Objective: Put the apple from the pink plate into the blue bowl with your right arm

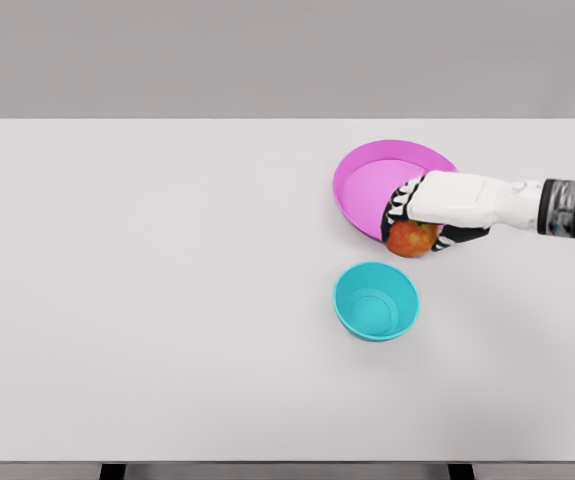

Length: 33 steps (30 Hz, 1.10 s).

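Note:
A red and yellow apple [409, 240] shows at the near rim of the pink plate [367, 180], at the right of the table. My right hand [414, 222] comes in from the right edge and covers the apple's top, its fingers curled around the fruit. The blue bowl [376, 301] stands just in front of the plate, below and slightly left of the apple, with nothing inside. Part of the plate's right side is hidden behind the hand and forearm. The left arm does not show.
The white table [147, 300] spans the whole view, with its far edge near the top and its front edge near the bottom. A grey wall lies behind it.

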Each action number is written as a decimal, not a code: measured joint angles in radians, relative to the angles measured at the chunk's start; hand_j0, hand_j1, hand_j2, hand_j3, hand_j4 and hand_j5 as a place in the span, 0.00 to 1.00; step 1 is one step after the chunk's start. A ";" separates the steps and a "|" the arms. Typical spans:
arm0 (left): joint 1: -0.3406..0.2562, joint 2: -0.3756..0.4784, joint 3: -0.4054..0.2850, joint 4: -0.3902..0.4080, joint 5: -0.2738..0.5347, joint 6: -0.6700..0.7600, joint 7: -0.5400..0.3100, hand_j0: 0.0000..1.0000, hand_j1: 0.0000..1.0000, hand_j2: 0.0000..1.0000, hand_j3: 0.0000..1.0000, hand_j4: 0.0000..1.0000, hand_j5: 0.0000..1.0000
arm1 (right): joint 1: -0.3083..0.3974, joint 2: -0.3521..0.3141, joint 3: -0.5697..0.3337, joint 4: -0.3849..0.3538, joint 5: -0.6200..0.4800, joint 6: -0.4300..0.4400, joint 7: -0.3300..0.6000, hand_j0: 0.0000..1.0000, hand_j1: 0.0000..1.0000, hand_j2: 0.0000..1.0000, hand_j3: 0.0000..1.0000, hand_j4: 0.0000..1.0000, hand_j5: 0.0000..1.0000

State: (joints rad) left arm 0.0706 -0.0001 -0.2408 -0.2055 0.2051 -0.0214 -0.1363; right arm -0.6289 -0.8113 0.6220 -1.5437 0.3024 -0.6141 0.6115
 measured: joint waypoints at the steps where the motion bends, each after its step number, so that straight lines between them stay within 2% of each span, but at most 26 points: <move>1: 0.000 0.000 0.000 0.000 0.000 0.000 0.000 1.00 1.00 1.00 1.00 1.00 1.00 | 0.003 -0.002 0.000 -0.011 0.000 0.000 0.000 0.58 0.58 0.58 0.58 0.58 0.58; 11: 0.000 0.000 0.000 0.000 0.000 0.000 0.000 1.00 1.00 1.00 1.00 1.00 1.00 | 0.009 -0.024 -0.001 -0.103 -0.002 0.000 0.000 0.58 0.58 0.58 0.58 0.58 0.58; 18: 0.000 0.000 0.000 0.000 0.000 0.000 0.000 1.00 1.00 1.00 1.00 1.00 1.00 | 0.051 -0.039 -0.001 -0.147 -0.002 0.000 0.000 0.58 0.58 0.58 0.58 0.58 0.58; 23: 0.000 0.000 0.000 0.000 0.000 0.000 0.000 1.00 1.00 1.00 1.00 1.00 1.00 | 0.080 -0.048 0.000 -0.166 -0.002 0.000 0.000 0.58 0.58 0.58 0.58 0.58 0.58; 33: 0.000 0.000 0.000 0.000 0.000 0.000 0.000 1.00 1.00 1.00 1.00 1.00 1.00 | 0.084 -0.050 0.002 -0.202 0.000 0.000 0.000 0.58 0.58 0.58 0.58 0.58 0.58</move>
State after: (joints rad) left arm 0.0706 -0.0001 -0.2408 -0.2054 0.2051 -0.0215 -0.1363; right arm -0.5446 -0.8611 0.6236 -1.7457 0.3019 -0.6137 0.6114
